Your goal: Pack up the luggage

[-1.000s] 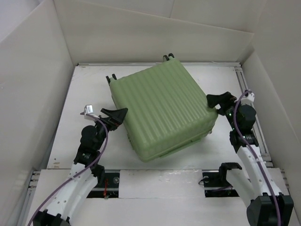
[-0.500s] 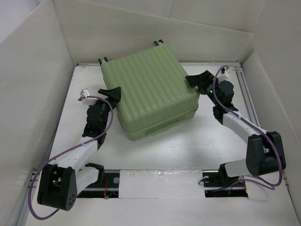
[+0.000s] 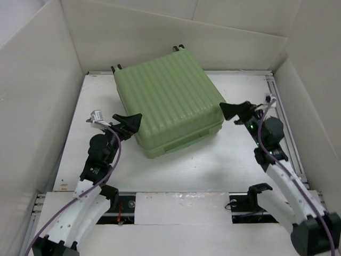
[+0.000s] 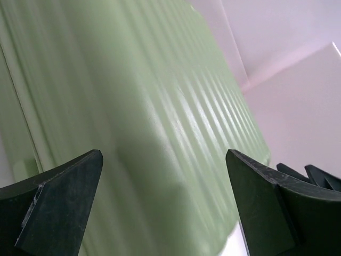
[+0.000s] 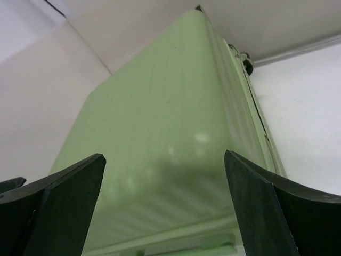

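Note:
The luggage (image 3: 168, 104) is a pale green ribbed hard-shell suitcase. It lies closed and flat at the back middle of the table, its caster wheels (image 3: 178, 48) at the far edge. My left gripper (image 3: 128, 123) is open at the case's near-left corner, very close to it. The ribbed shell (image 4: 160, 122) fills the left wrist view between the fingers. My right gripper (image 3: 234, 111) is open just right of the case's near-right corner, a small gap apart. The case (image 5: 170, 138) shows ahead in the right wrist view. The lining is hidden.
White walls (image 3: 32, 106) enclose the table on the left, back and right. A metal rail (image 3: 282, 117) runs along the right edge. Bare white tabletop (image 3: 202, 165) lies in front of the suitcase, with the arm bases and a slotted strip at the near edge.
The suitcase slid back and turned between one second and half a second ago, and has stayed since. Both grippers have drawn back toward the near side; the right one has come off the case.

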